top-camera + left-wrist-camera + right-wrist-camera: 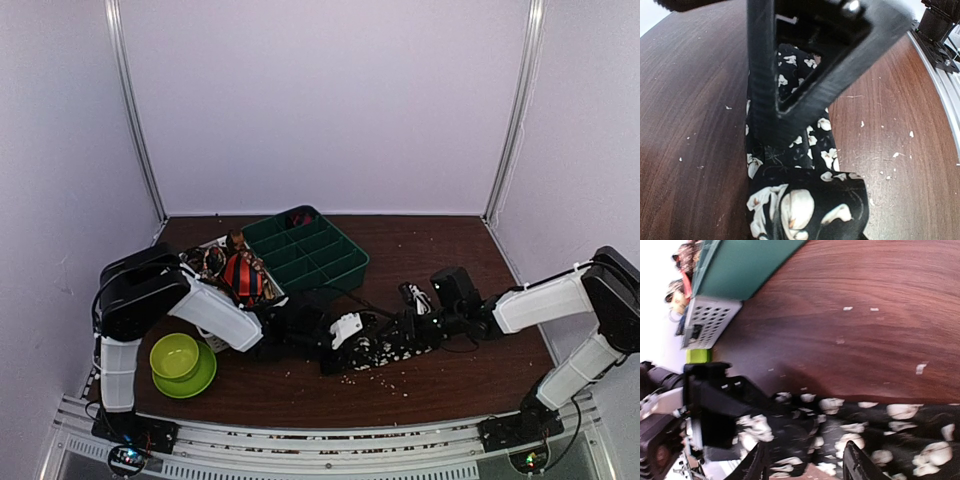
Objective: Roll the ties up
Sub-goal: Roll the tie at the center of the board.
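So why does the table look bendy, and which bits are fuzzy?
Left wrist view: the wide lens bends the table at its edges, and the left end effector is so close it blurs; the black flowered tie looks sharper. Right wrist view: soft all over, washed-out white at the left. Top view: dim, so the tie nearly melts into the dark table.

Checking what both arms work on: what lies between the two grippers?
The black flower-spotted tie lies on the table between the left gripper and right gripper, seen in the top external view.

Left hand [360,345] low, right hand [405,335] opposite, fingers [760,462] parted
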`<action>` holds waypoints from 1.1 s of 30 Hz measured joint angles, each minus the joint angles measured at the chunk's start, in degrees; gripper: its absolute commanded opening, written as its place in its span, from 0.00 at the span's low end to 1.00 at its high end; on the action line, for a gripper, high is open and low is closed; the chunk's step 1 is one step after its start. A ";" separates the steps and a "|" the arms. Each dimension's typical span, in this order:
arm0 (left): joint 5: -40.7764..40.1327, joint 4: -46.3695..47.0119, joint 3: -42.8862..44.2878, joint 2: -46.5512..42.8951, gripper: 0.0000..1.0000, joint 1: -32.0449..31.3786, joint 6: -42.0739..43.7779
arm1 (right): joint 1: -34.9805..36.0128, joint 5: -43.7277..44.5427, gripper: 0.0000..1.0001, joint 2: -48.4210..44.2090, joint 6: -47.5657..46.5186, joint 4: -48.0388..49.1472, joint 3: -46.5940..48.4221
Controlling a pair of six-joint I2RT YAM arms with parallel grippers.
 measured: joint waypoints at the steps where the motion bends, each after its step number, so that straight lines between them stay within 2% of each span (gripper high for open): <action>1: 0.02 -0.02 0.00 0.00 0.31 0.00 0.07 | -0.24 0.48 0.48 0.68 -0.28 -0.48 0.22; 7: -0.02 -1.27 -0.11 -0.79 0.32 0.35 -0.22 | -0.79 1.01 0.45 5.22 -1.46 1.33 0.61; 20: -1.46 -2.78 -2.32 -5.46 0.33 2.23 -3.04 | -0.61 -0.20 0.44 6.12 1.81 18.10 -7.87; 26: -2.49 -9.68 0.39 -4.22 0.33 1.64 0.59 | -0.35 -0.63 0.46 5.11 2.62 17.07 -7.61; 33: -3.48 -13.75 2.43 -3.58 0.33 1.14 2.84 | 1.84 -0.55 0.45 1.84 4.55 9.29 -5.27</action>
